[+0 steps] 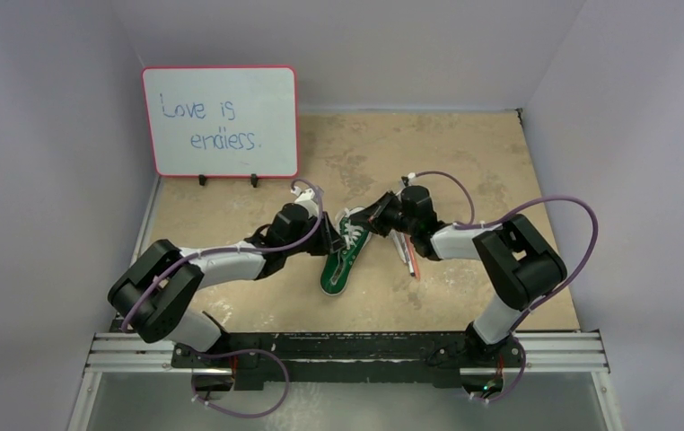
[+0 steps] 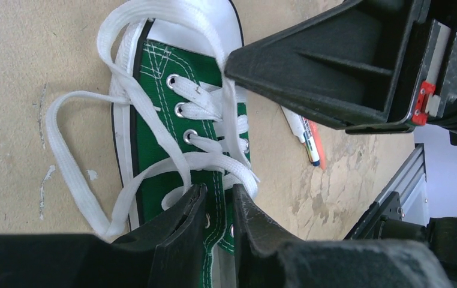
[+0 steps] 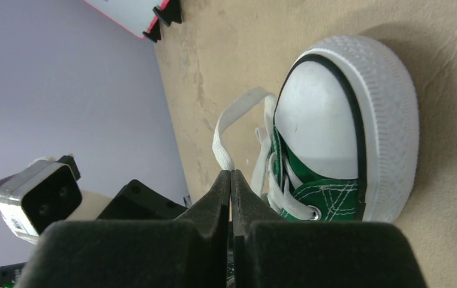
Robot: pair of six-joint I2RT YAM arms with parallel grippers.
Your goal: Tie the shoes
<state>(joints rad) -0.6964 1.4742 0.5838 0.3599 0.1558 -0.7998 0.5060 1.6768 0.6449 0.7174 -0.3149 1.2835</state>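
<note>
Sneaker [image 2: 154, 138] right beneath left gripper [image 2: 219, 192]

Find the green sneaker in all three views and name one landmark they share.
Top external: the green sneaker lies near the middle of the picture, slanted, with its toe toward the top.
Left wrist: it fills the centre, running from the toe at the top edge down to the bottom edge.
Right wrist: only its toe end shows, close up, in the right half.
Shared landmark: the white toe cap, visible in every view.
</note>
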